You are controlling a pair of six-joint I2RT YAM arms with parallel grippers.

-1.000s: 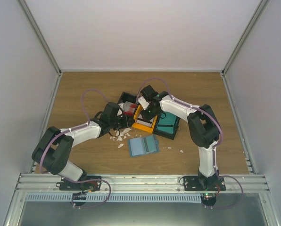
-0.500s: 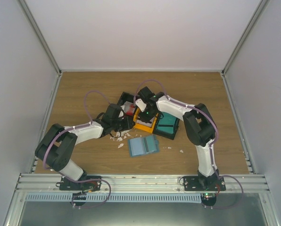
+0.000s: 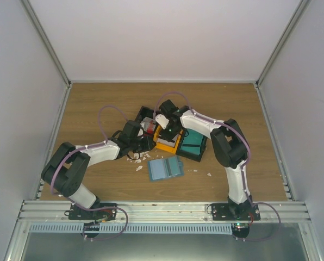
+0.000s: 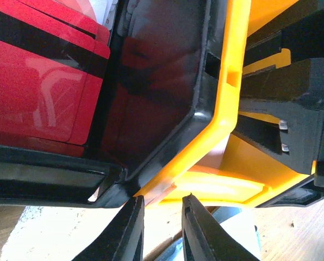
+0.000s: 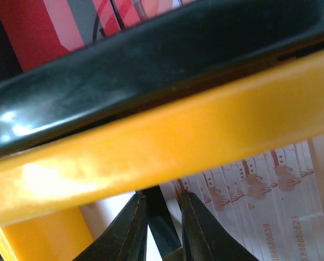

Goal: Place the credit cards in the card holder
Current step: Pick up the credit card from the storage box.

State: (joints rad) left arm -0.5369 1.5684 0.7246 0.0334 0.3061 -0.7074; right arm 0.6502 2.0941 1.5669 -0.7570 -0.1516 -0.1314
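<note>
Right gripper [image 5: 161, 217]: fingers narrowly parted, with a dark strip between them. Cannot tell whether that is a card edge or the claw's own body, so the grasp is unconfirmed. It reaches down into the orange bin [image 5: 151, 157], beside the rim. At 4 o'clock from the tips lie fanned credit cards [image 5: 260, 201], pale with pink print and embossed numbers.

Left gripper [image 4: 163, 228]: fingers a slit apart with nothing between them, so released. It is just outside the corner where the black bin [image 4: 151, 109] meets the orange one. Red-faced cards [image 4: 37, 81] with a dark stripe lie in the black bin at 10 o'clock.

Card holder [image 3: 165, 169]: lies open on the table [image 3: 97, 103], at 6 o'clock from the bins and apart from both claws. White scraps [image 3: 138, 158] are at its 10 o'clock.

Handling, judged:
- The cards are light, stiff, glossy and likely slippery.
- Lying flat and overlapped, they offer little to pinch.
- Best taken by a short edge, one at a time, once an edge is lifted.

Views:
- Only the top view shows the holder and both arms together.
- Only the wrist views show the card print and the finger gaps.
</note>
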